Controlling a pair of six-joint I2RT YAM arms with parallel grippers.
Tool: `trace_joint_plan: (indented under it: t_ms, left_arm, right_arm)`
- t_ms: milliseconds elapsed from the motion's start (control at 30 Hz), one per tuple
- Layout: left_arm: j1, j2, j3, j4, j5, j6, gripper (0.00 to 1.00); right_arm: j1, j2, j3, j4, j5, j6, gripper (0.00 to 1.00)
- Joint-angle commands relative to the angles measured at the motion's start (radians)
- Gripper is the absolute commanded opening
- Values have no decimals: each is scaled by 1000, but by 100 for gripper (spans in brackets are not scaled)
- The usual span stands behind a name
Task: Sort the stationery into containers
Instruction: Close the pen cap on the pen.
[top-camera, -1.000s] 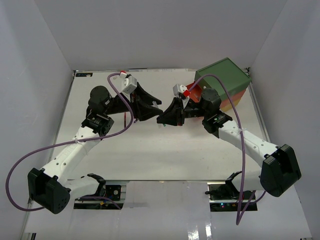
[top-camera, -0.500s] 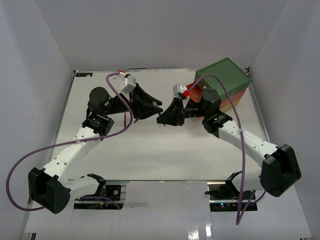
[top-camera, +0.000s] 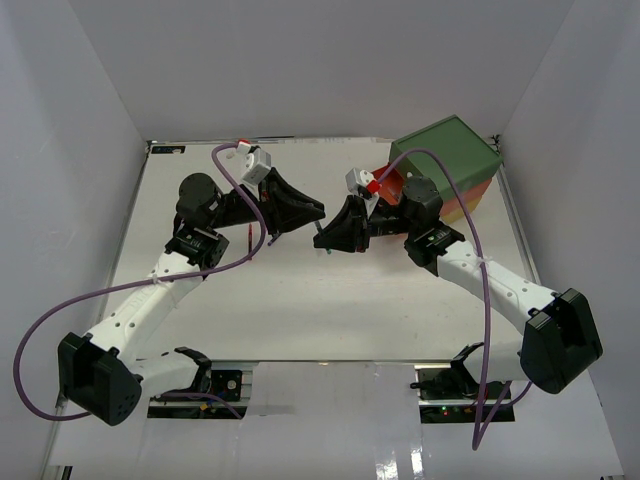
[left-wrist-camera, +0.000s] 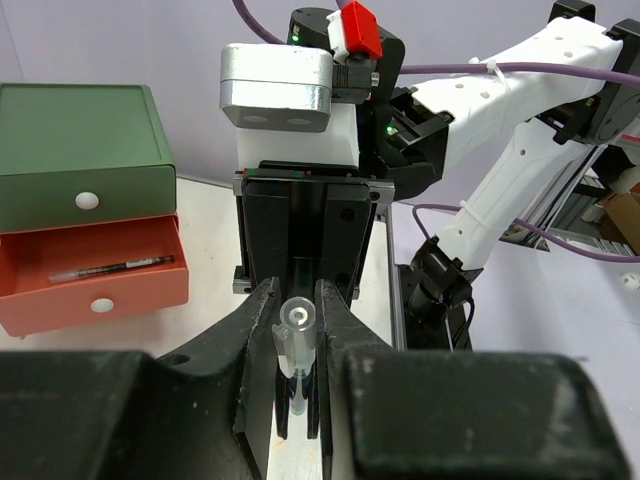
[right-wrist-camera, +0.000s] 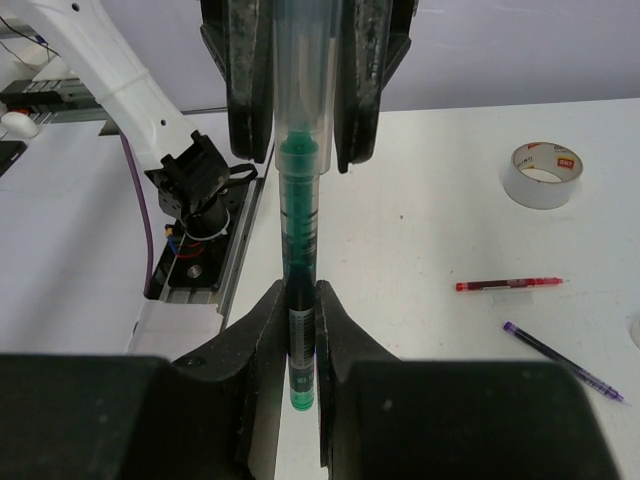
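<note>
A green pen with a clear cap is held between both grippers at mid-table. My right gripper is shut on the green pen's barrel. My left gripper is shut on the clear cap at its other end. The three-drawer chest stands at the back right. Its green top drawer is closed. Its orange-red middle drawer is pulled open with a thin pen inside. The yellow drawer is hidden in the wrist views.
In the right wrist view a beige tape roll, a red pen and a purple pen lie on the white table. The left arm's base and cable are to the left of them. White walls enclose the table.
The left gripper has closed on the clear cap. The right arm has hardly moved.
</note>
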Motion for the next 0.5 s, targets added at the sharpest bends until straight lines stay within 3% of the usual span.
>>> trace_joint_plan:
  t_ms: [0, 467]
  left_arm:
    - [0, -4, 1, -4, 15, -9, 22]
    - [0, -46, -60, -15, -106, -10, 16]
  right_arm:
    - [-5, -3, 24, 59, 19, 19, 8]
    - [-4, -4, 6, 179, 131, 149, 8]
